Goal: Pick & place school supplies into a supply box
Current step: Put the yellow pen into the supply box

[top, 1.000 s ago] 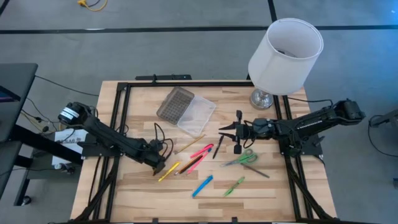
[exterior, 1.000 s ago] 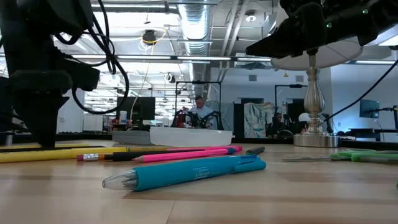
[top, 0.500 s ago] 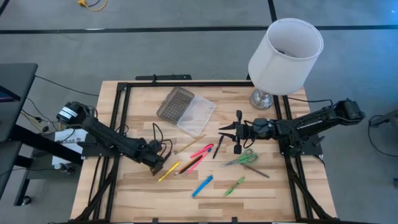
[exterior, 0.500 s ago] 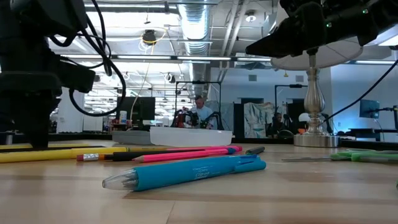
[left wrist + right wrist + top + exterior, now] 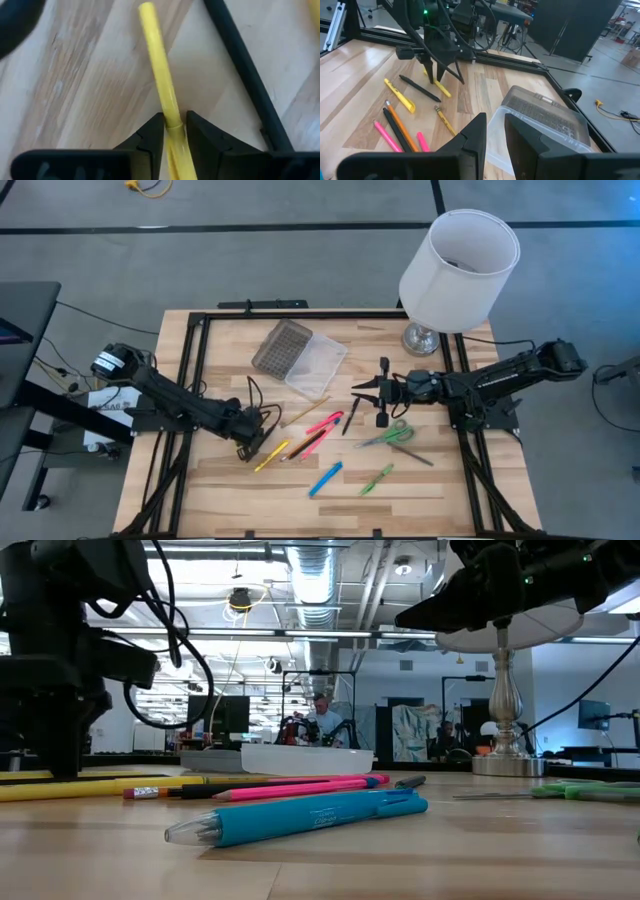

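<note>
My left gripper (image 5: 249, 450) stands low over the table's left part, shut on a yellow pen (image 5: 159, 75) that lies on the wood (image 5: 270, 455). My right gripper (image 5: 358, 393) hovers open and empty right of the supply box (image 5: 300, 355), whose grey grid lid (image 5: 281, 345) lies open beside its clear tray. On the table lie pink pens (image 5: 325, 423), a dark pen (image 5: 350, 420), a pencil (image 5: 305, 412), a blue marker (image 5: 325, 478), a green marker (image 5: 377, 478) and green-handled scissors (image 5: 390, 435). My left gripper pinches the yellow pen between its two fingers (image 5: 152, 135), at a step in the barrel (image 5: 172, 122). The fingers come from above, pointing down, and lie across the pen. The pen lies flat on the table, its free end (image 5: 146, 10) stretching away from the fingers.
A white-shaded lamp (image 5: 460, 260) stands at the far right corner, close behind my right arm. A black frame (image 5: 190, 370) borders the table. Another yellow pen (image 5: 400, 95) and orange and dark pens (image 5: 310, 442) lie beside the held one. Bare wood shows along the near edge.
My left gripper has shifted a little toward the table's left edge, staying low over the yellow pen. The pens on the table have not moved.
</note>
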Tool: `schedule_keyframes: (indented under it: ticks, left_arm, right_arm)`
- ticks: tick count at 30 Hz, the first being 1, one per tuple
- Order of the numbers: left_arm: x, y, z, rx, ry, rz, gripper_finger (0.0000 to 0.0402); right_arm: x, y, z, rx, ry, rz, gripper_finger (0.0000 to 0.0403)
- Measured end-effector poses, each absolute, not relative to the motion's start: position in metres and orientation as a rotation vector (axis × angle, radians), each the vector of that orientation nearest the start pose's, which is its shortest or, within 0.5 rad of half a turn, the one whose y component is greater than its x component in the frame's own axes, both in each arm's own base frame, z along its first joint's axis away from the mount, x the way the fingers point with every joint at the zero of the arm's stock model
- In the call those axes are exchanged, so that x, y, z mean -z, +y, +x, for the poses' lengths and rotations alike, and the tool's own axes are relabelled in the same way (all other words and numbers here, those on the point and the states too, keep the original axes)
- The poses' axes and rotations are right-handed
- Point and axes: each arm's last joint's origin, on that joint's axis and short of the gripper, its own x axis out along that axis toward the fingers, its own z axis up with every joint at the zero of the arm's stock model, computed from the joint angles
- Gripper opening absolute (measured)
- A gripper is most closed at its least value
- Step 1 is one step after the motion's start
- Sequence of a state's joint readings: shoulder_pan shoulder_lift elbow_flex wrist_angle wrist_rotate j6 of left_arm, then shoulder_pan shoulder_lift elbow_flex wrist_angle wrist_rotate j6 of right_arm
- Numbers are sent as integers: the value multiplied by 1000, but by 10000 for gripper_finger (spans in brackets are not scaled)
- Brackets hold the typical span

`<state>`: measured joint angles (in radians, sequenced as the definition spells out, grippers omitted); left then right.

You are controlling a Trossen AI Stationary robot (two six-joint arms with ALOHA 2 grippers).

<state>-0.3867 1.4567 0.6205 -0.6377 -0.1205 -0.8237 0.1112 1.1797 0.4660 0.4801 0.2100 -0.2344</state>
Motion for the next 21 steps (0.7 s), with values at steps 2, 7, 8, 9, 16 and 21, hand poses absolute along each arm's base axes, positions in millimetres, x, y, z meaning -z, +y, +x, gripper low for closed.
schedule_keyframes:
  ticks: [2,7,8,9,16,21]
  left_arm:
    - [-128,-75,194,-340,1404,-277,66]
    - [-128,-76,194,-264,1413,-198,53]
    - [-128,-76,195,-263,1411,-193,52]
    - [-128,-76,195,-267,1406,-188,52]
    - [-128,-75,195,-279,1392,-163,61]
    - [-128,-75,195,-280,1391,-164,61]
  right_arm:
    - [-210,20,237,71,241,-270,66]
    - [-210,20,236,71,242,-270,66]
    - [-210,20,237,71,241,-271,66]
    - [-210,20,237,71,241,-270,66]
    - [-210,20,236,72,243,-261,66]
    - [-210,20,236,71,248,-263,66]
